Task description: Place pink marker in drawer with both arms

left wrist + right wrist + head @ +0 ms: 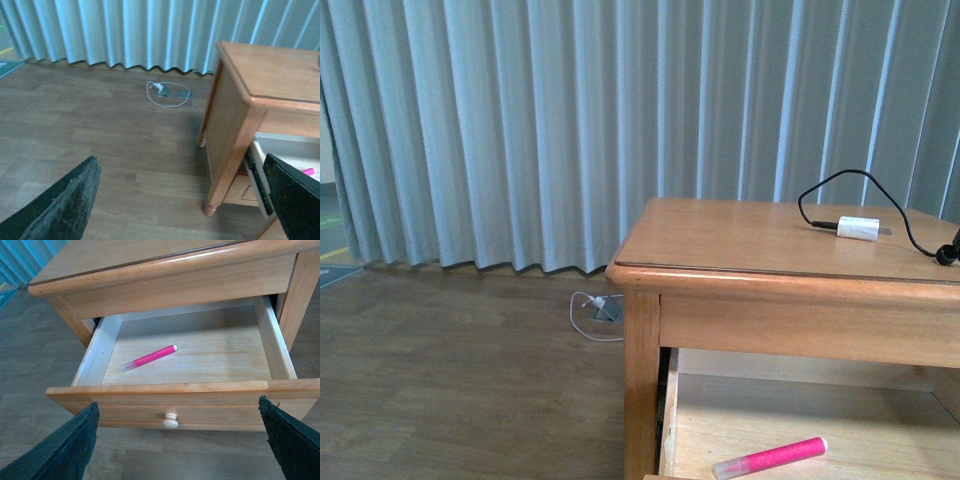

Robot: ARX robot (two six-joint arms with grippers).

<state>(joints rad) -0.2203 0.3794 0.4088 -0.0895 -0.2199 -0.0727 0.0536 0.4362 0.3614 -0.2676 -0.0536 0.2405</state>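
The pink marker (149,358) lies flat on the pale floor of the open drawer (170,392), paler cap end toward the left wall; the front view also shows the pink marker (770,459) inside the drawer (810,420). My right gripper (180,445) hangs open in front of the drawer's front panel, its fingers (60,447) wide either side of the round knob (170,420), touching nothing. My left gripper (185,205) is open over the floor to the left of the table, with a sliver of the pink marker (308,171) showing past one finger. Neither arm shows in the front view.
The wooden side table (740,240) carries a white charger block (857,228) with a black cable (850,185). A white cord and floor socket (600,310) lie on the wood floor by the grey curtain (570,120). The table's front left leg (222,165) stands near my left gripper.
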